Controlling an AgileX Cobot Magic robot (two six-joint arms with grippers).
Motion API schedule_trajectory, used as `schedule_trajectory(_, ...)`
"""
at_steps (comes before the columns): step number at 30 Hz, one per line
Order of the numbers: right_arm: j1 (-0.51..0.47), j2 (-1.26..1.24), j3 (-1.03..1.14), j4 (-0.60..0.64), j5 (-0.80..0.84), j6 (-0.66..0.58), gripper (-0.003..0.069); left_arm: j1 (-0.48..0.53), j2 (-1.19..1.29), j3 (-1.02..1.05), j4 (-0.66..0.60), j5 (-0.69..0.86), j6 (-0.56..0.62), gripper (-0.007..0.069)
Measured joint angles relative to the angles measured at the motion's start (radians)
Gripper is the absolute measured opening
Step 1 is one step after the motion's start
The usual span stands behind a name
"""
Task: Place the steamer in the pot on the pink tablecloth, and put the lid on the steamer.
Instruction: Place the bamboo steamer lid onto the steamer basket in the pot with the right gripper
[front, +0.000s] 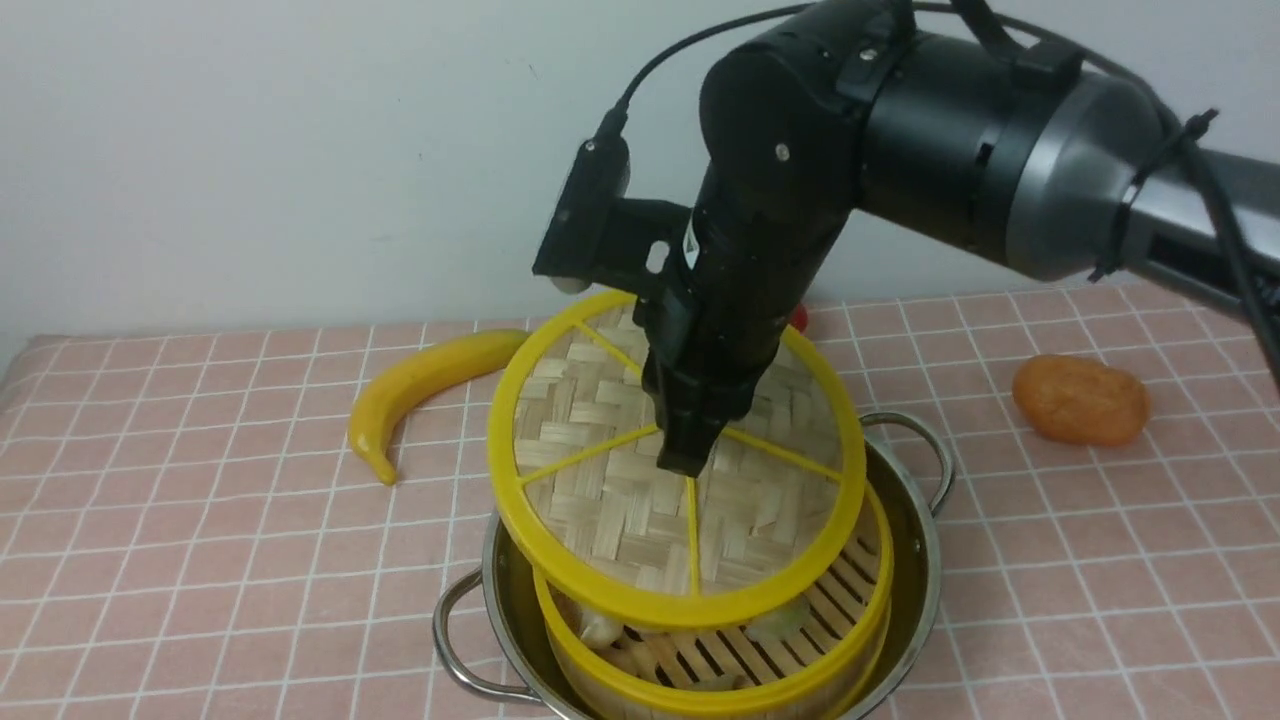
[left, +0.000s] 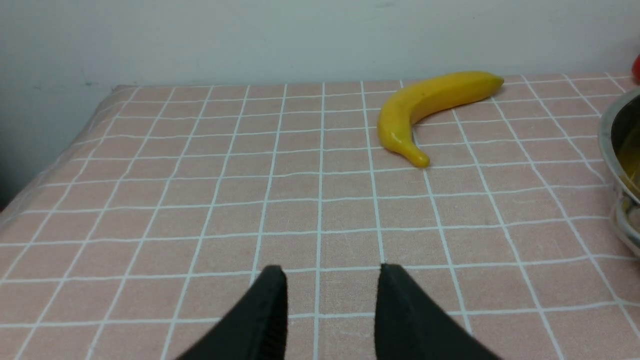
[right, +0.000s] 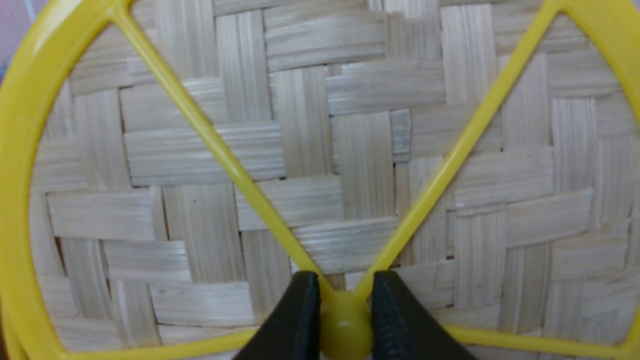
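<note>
**Pink tablecloth (front: 200, 500) scene: lid (front: 600, 500) held over the steamer (front: 700, 690)**

Pink checked cloth covers the whole surface, and a plain pale wall stands behind. Directly under the right fingers (right: 295, 320) is the pot (front: 915, 540). The steamer sits inside it, so I judge the first step done. These fingers are partly closed and pinch the lid's centre knob (right: 345, 325). The lid hangs tilted just above the steamer, its near edge lower. The left fingers (left: 270, 310) are partly open and hold nothing; a banana (left: 425, 105) lies well ahead of them. The next move probably asks to level the lid, centre it over the yellow rim, lower it and release.
</note>
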Motion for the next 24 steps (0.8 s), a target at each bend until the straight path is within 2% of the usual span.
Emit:
schedule_trajectory(8, 0.0, -0.076, 0.113, 0.007, 0.009, 0.079, 0.0146, 0.0, 0.0, 0.0, 0.0, 0.0, 0.0, 0.0243)
schedule_trajectory(14, 0.0, -0.062, 0.116, 0.042, 0.008, 0.068, 0.0146, 0.0, 0.0, 0.0, 0.0, 0.0, 0.0, 0.0243)
schedule_trajectory(24, 0.0, -0.008, 0.116, 0.026, 0.006, 0.019, 0.0146, 0.0, 0.0, 0.0, 0.0, 0.0, 0.0, 0.0243)
